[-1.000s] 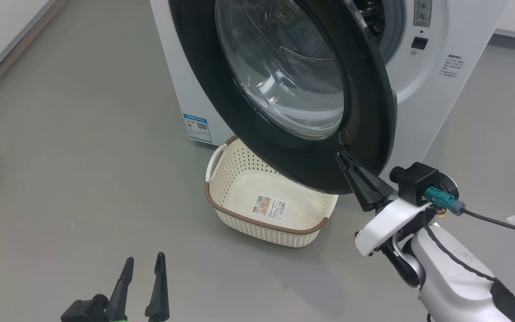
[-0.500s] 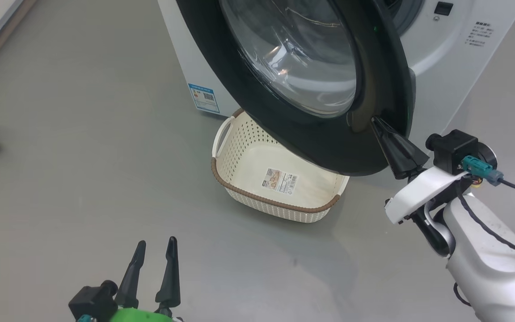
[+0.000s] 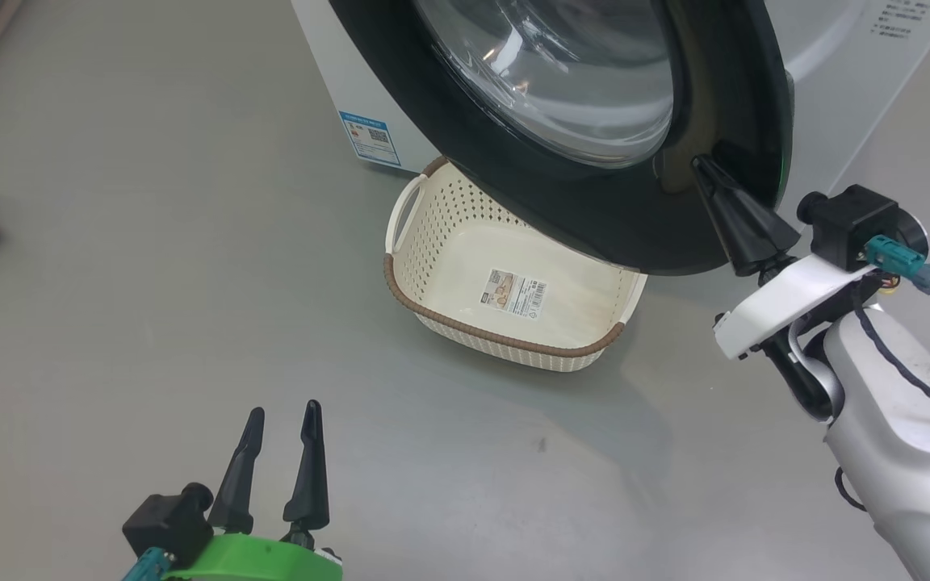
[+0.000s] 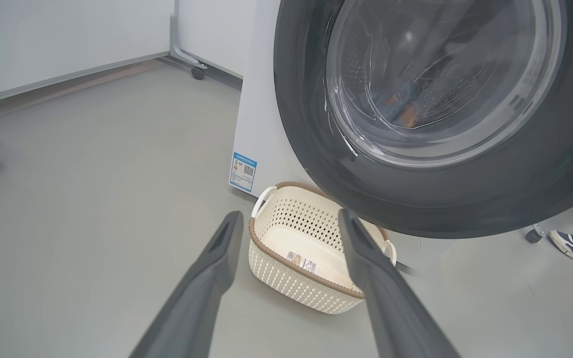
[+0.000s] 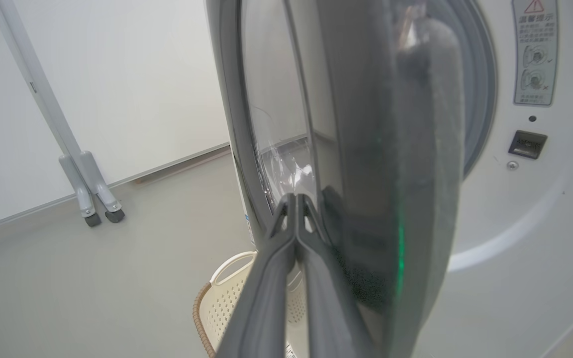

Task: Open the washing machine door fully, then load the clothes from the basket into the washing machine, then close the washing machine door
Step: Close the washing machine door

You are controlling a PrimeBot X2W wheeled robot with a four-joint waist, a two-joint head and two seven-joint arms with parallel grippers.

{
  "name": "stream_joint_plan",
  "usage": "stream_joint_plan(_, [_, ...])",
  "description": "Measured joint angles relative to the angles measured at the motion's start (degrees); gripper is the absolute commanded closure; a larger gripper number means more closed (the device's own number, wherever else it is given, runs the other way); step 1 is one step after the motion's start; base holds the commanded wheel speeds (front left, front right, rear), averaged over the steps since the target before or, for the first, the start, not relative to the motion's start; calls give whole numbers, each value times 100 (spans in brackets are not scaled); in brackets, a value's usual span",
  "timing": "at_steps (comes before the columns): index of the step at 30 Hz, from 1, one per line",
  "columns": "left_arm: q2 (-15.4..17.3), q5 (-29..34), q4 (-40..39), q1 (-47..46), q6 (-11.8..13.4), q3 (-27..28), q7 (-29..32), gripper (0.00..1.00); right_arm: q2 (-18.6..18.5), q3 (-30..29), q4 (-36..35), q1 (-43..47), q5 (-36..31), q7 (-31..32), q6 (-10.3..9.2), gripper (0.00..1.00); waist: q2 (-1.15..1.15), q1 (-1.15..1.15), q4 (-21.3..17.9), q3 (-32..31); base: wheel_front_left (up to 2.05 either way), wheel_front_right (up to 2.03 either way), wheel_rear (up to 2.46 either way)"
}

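- Door (image 3: 562,210) stands ajar; its free edge meets the tips of the right claw (image 3: 703,165), fingers pressed together.
- Basket (image 3: 433,242) sits ahead of the left claw (image 3: 285,408), which is spread, well apart.

glossy black round washing machine door (image 3: 594,218), clear glass bowl, partly open | cream perforated plastic basket (image 3: 505,345), brown rim, upright on floor under door's edge | white front-loading washing machine (image 3: 844,89), behind both
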Motion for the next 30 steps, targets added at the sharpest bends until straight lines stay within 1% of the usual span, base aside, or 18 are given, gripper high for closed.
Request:
stream_joint_plan(5, [-2, -34, -12, -2, 13, -69, 0, 0, -92, -142, -20, -105, 0, 0, 31, 100, 0, 0, -31, 95, 0, 0, 0])
stream_joint_plan(15, [-7, -34, -82, -94, 13, -127, 0, 0, -501, -516, -45, -456, 0, 0, 31, 100, 0, 0, 11, 495, 0, 0, 0])
stream_joint_plan(22, [-16, -66, -321, -292, 13, -126, 0, 0, -891, -687, -77, -910, -46, 0, 31, 100, 0, 0, 175, 920, 0, 0, 0])
stream_joint_plan(30, [-38, -285, -459, -454, 13, -325, 0, 0, -1272, -748, -146, -1339, -118, -1, 31, 100, 0, 0, 414, 1293, 0, 0, 0])
